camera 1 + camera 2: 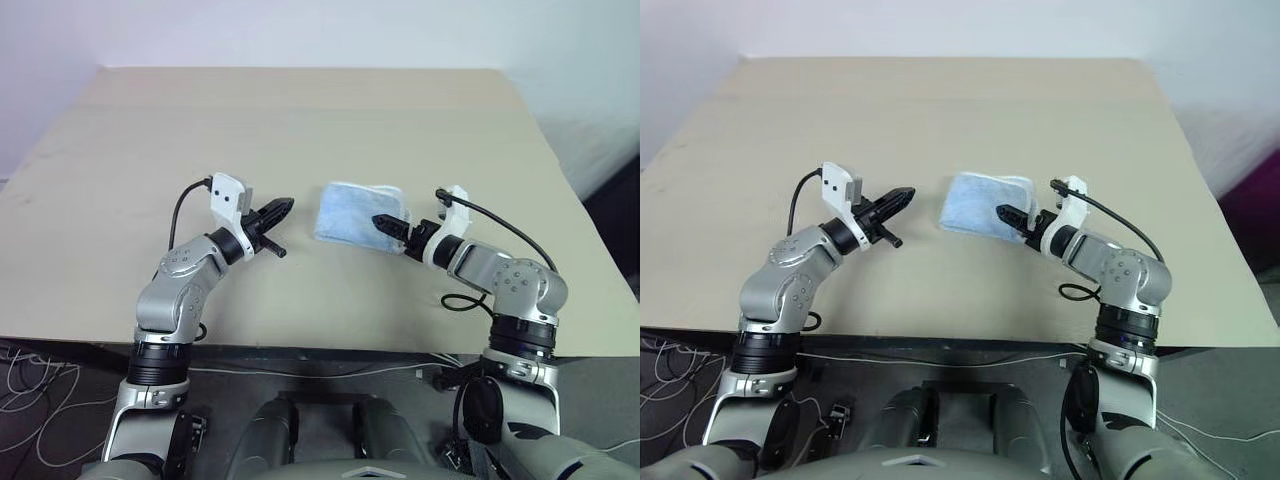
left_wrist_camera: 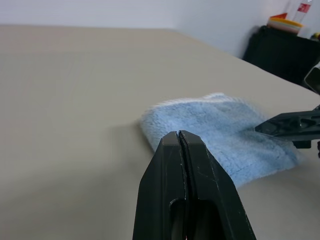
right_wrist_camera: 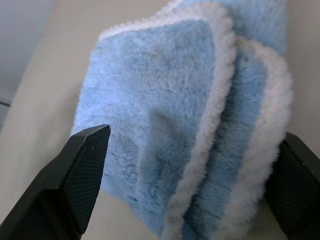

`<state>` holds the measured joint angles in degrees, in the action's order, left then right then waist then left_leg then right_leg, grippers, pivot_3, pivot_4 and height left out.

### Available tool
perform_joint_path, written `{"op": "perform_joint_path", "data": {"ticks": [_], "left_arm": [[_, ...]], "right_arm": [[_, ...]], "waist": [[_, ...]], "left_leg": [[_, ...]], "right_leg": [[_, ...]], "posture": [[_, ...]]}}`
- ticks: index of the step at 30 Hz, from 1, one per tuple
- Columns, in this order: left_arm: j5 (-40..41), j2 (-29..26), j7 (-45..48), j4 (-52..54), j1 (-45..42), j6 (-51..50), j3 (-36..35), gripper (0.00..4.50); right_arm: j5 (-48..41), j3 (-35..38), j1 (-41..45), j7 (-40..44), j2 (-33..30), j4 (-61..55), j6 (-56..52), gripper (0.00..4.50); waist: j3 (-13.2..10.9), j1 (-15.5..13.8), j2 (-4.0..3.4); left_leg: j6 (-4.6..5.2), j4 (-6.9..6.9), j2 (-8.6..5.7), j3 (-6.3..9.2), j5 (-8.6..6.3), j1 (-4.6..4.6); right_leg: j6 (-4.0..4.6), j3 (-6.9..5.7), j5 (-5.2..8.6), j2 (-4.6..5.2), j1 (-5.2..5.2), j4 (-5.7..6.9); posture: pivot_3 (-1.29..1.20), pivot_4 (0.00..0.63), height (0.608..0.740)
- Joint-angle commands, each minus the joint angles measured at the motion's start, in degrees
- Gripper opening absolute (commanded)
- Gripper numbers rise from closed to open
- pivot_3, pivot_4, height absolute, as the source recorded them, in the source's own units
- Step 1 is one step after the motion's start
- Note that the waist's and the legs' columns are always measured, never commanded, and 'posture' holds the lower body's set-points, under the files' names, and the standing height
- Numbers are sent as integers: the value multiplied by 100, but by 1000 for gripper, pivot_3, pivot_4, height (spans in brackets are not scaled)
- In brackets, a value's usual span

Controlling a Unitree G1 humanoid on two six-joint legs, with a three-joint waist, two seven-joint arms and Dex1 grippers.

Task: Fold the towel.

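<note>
I see my left gripper (image 1: 281, 207) pressed together, empty, just left of the towel (image 1: 352, 213). My right gripper (image 3: 190, 165) stands spread at the towel's near-right edge, pinching nothing. The towel, light blue terry, lies folded compactly at mid-table (image 1: 300, 110). The right wrist view reveals stacked layers with white edging; the head views show them less clearly.

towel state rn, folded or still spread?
Folded. The towel lies on the table as a small compact stack; the right wrist view shows several white-edged layers stacked.
</note>
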<state>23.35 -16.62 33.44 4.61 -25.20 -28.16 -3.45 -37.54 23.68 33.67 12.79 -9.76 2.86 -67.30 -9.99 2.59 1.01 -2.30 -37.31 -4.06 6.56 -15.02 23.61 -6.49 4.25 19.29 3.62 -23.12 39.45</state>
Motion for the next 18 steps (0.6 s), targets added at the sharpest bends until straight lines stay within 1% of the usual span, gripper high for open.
{"op": "perform_joint_path", "data": {"ticks": [1, 3, 5, 11, 12, 16, 18], "left_arm": [[70, 18, -31, 219, -19, 52, -4, 0], [70, 39, -42, 232, 1, 58, 7, 0], [73, 50, -50, 246, 20, 62, 7, 0], [62, 68, -54, 221, 27, 98, 22, 0], [58, 72, -51, 202, 14, 106, 28, 0], [24, 85, -40, 124, -17, 140, 52, 0], [-3, 95, -27, 55, -54, 161, 81, 0]], "right_arm": [[-200, 87, 122, -55, 84, 10, 24, 3604], [-262, 201, 115, -110, 88, 6, 34, 2869], [-376, 365, 118, -209, 97, -48, 8, 2295], [-776, 854, 111, -513, 24, -260, -5, 246], [-887, 1009, 92, -595, -9, -348, -8, 40], [-1277, 1537, 61, -1035, -67, -658, 15, 40], [-1414, 1927, 81, -1389, -172, -764, 173, 40]], "waist": [[0, -1, 0], [0, -4, 0], [0, -7, 0], [0, -11, 0], [0, -11, 0], [0, -16, 0], [0, -22, 0]], "left_leg": [[0, 0, 0, 0, 0, 0], [0, 0, 0, 0, 0, 0], [0, 0, 0, 0, 0, 0], [0, 0, -1, 0, 0, 0], [0, 0, -1, 0, 0, 0], [0, 0, -1, 0, 0, 0], [1, 0, -2, 0, 0, 0]], "right_leg": [[0, 0, 0, 0, 0, 0], [0, 0, 0, 0, 0, 0], [0, 0, 0, 1, 0, 0], [0, 0, 0, 1, 0, 0], [0, 0, 0, 1, 0, 0], [0, 0, 0, 2, 1, 0], [0, 0, 0, 3, 2, 0]], "posture": [[0, 150, 740], [0, 150, 740], [0, 150, 740], [0, 150, 740], [0, 150, 740], [0, 150, 740], [0, 150, 740]]}}
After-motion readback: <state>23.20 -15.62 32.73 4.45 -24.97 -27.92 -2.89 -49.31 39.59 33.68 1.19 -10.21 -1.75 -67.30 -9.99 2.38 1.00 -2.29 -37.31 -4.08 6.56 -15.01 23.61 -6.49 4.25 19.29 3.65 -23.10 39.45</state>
